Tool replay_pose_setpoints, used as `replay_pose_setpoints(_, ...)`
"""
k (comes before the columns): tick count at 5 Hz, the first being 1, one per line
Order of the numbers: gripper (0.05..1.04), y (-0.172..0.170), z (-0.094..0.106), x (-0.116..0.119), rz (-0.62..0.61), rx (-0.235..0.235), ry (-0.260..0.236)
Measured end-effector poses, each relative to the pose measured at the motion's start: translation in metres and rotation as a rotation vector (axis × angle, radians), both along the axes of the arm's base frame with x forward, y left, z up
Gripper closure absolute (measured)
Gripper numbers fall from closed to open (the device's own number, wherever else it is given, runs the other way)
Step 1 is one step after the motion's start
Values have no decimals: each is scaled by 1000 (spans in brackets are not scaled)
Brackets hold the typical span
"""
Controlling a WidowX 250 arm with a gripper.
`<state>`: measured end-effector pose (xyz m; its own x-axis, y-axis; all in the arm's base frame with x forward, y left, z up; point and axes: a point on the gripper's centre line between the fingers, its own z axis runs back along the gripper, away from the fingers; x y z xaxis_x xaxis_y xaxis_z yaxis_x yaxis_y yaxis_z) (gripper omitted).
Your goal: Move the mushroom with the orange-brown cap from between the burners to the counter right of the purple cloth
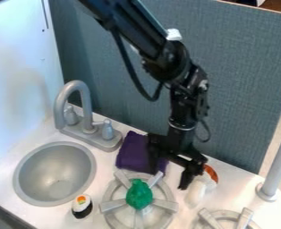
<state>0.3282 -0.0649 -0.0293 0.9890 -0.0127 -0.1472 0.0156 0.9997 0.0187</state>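
"Gripper (168, 175) looks spread pretty wide to us, and we can't spot anything in its hold. One fingertip (153, 166) is down by the purple cloth (131, 152), the other (184, 183) right by the white-and-orange toy (197, 192). What would we worry about?"

"Snagging, mostly. We'd guess a sideways move could drag the cloth, since that fingertip overlaps its edge in the view. We can't tell if they're actually touching, though. On the other side, the toy could get nudged off or rolled, because the second fingertip has so little room beside it."

"And the green toy vegetable (140, 195)? That one's on the burner (112, 205), nearer the camera than the gripper. If we swung low that way, we'd probably clip it or catch a burner spoke."

"Yeah, agreed. So where does that put our nearest stuff?"

"Cloth's behind and to the image-left of the gap between the fingertips, toy's just to the right, both near the gripper. The toy sushi (82, 206) is well apart, over by the sink (22, 176), so we're not sweating that one."
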Motion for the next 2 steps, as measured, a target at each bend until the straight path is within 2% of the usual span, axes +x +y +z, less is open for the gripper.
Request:
replay_pose_setpoints(1, 83, 19, -1, -41, -2, 87, 93)
replay_pose_setpoints(2, 83, 32, 5, -69, -6, 120, 156)
